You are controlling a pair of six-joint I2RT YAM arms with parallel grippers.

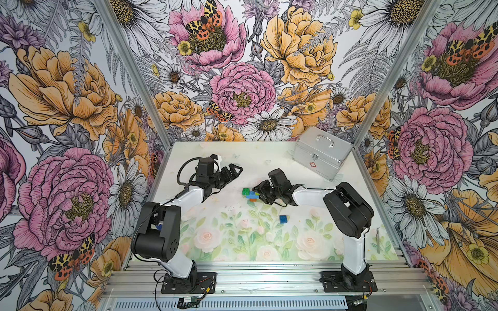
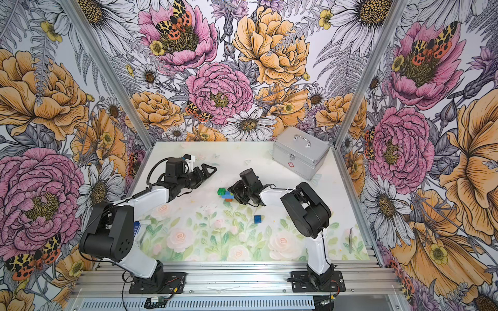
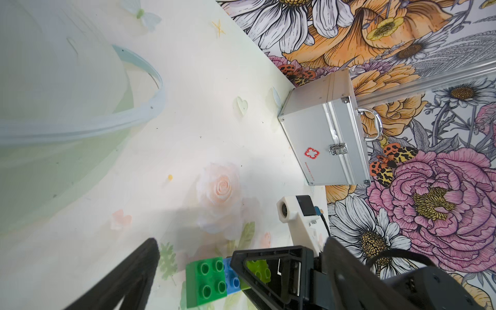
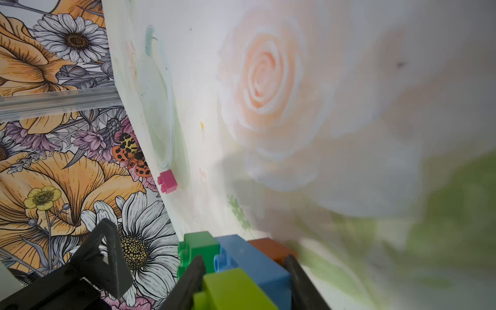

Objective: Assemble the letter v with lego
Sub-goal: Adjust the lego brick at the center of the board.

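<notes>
The unfinished letter v (image 1: 252,195) was found near the centre of the frame in both top views, on the pale table (image 1: 242,159). Four bricks were counted in it: an orange brick (image 4: 271,248) at the point, the light blue bar (image 4: 255,260) on it, then a dark green brick (image 1: 245,191) and a lime brick (image 4: 230,290). The bar's long axis was laid roughly left to right across the frame.

The right gripper (image 1: 256,192) was closed on this piece, with a finger pressed to either side of the bar in the right wrist view. The left gripper (image 1: 235,173) was spread wide and held nothing; it was poised up and to the left of the piece, apart from it.

A loose dark blue brick (image 1: 283,218) was seen on the table down and to the right of the piece, well apart from it and nearer the right arm. A pink brick (image 4: 166,181) was shown only in the right wrist view, at the table's edge by the wall.

Both tips were judged to be missing. Since the right gripper was occupied, the left was judged the free one for fetching, though the dark blue brick lay beyond the piece from it.
</notes>
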